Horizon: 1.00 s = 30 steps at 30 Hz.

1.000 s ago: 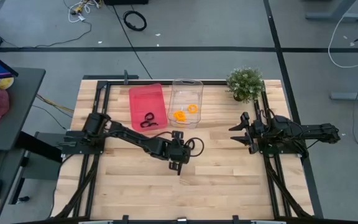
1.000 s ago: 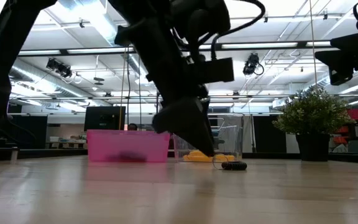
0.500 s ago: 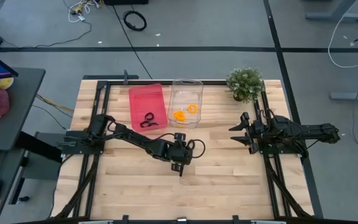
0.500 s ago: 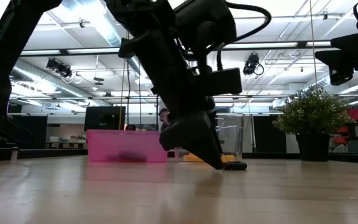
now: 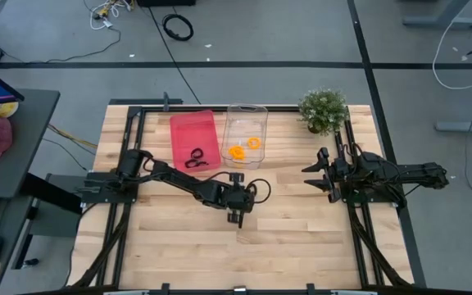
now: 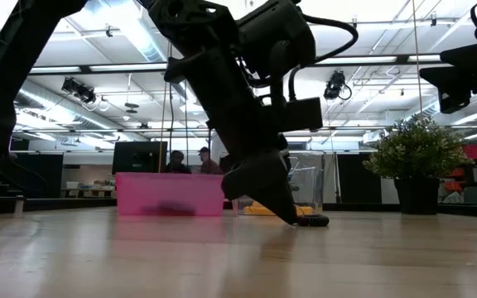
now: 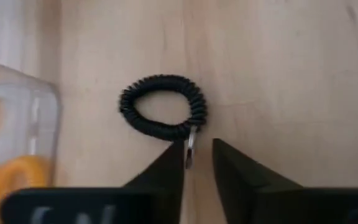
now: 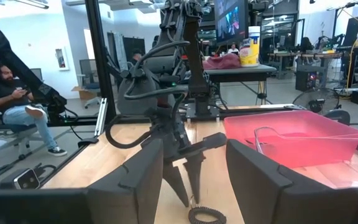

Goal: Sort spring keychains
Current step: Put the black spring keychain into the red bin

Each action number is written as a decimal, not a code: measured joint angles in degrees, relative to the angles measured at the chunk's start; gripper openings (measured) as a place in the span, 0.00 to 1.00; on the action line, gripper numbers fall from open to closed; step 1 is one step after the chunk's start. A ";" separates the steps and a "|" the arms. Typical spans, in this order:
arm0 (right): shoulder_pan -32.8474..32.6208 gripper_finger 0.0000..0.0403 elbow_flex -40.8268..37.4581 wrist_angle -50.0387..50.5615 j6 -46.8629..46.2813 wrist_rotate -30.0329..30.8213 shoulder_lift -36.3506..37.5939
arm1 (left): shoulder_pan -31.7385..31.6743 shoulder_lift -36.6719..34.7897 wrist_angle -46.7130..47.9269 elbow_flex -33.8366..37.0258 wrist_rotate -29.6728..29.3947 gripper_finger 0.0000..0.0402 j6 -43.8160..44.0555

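Note:
One black spring keychain [image 7: 163,115] lies flat on the table beside the clear bin; it also shows in the low view [image 6: 311,220]. My left gripper [image 7: 199,146] points down with its tips at the table [image 6: 292,217]. It is narrowly open at the keychain's edge. The red bin [image 5: 193,139] holds black keychains [image 5: 195,158]. The clear bin [image 5: 245,135] holds orange keychains [image 5: 238,152]. My right gripper [image 5: 314,174] waits open at the table's right side. My left gripper comes from above, pointing down, with its fingertips on either side of the keychain's small metal ring [image 7: 191,144]. The ring lies close against one finger [image 7: 174,158]. Whether that finger touches it, I cannot tell. The coil lies flat on the table.
A potted plant [image 5: 322,111] stands at the far right corner. The clear bin's wall [image 7: 17,124] is close beside the keychain. Bare wood spreads over the table's near half [image 5: 244,254]. People sit in the room beyond the table.
My left gripper has moved down and a little toward the table's right edge. Its fingertips have come to the tabletop at the black keychain. The keychain has stayed where it was.

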<state>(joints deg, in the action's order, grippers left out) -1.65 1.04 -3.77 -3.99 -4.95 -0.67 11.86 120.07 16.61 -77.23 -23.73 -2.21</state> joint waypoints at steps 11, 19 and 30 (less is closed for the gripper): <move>0.00 0.45 0.00 0.02 0.00 0.00 0.00 | -0.11 -0.50 5.38 -0.07 -1.32 0.01 1.15; 0.00 0.45 0.00 0.07 0.01 0.01 -0.01 | 0.14 -3.35 14.06 0.00 -5.42 0.01 2.87; 0.02 0.45 0.00 0.04 0.00 0.02 0.00 | 4.21 -9.97 21.18 -0.02 -13.04 0.01 6.67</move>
<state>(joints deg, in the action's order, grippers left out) -1.63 1.04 -3.73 -3.99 -4.93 -0.67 16.06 110.10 37.79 -77.25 -36.77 4.45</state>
